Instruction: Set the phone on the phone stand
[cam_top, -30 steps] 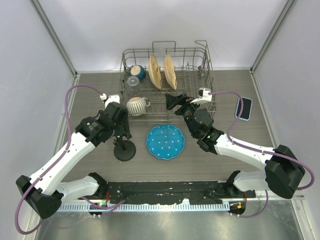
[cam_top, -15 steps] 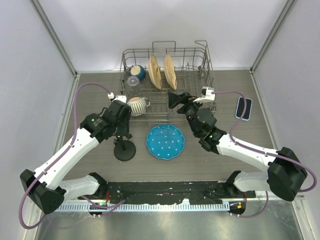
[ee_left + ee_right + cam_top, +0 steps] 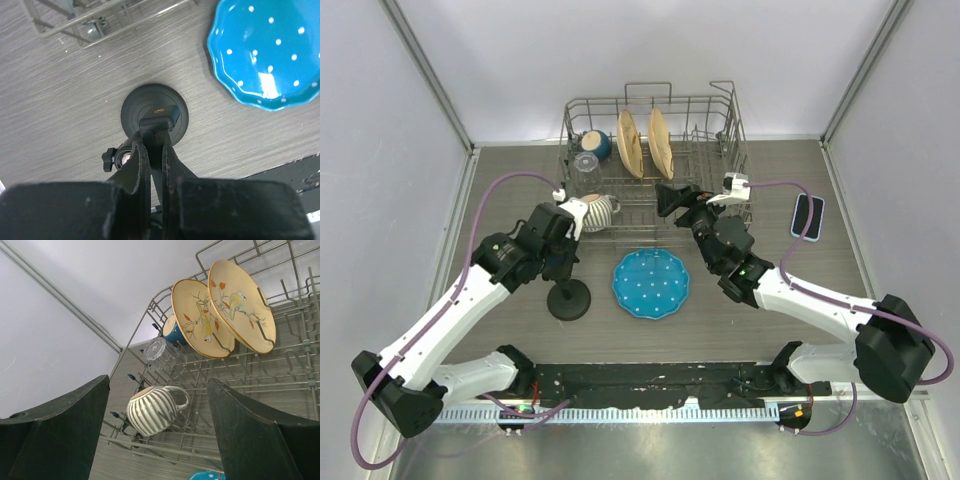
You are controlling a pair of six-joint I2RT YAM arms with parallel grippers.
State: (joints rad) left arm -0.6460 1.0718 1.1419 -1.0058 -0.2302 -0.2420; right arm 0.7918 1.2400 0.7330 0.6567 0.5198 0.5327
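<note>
The counter (image 3: 790, 170) carries a dish rack (image 3: 650, 98) at its far edge and a blue plate (image 3: 651, 283) mid-counter; the phone (image 3: 808, 216) lies flat by the right edge; the phone stand (image 3: 155, 112) sits left of the plate. My left gripper (image 3: 156, 135) has its jaws pinched on the stand's post; my right gripper (image 3: 159, 381) gapes wide, empty, facing the rack. I judge the stand is being steadied; next the right arm must reach the phone.

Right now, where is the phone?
In the top view the phone lies flat on the table at the right, just right of the dish rack, far from the stand.
</note>
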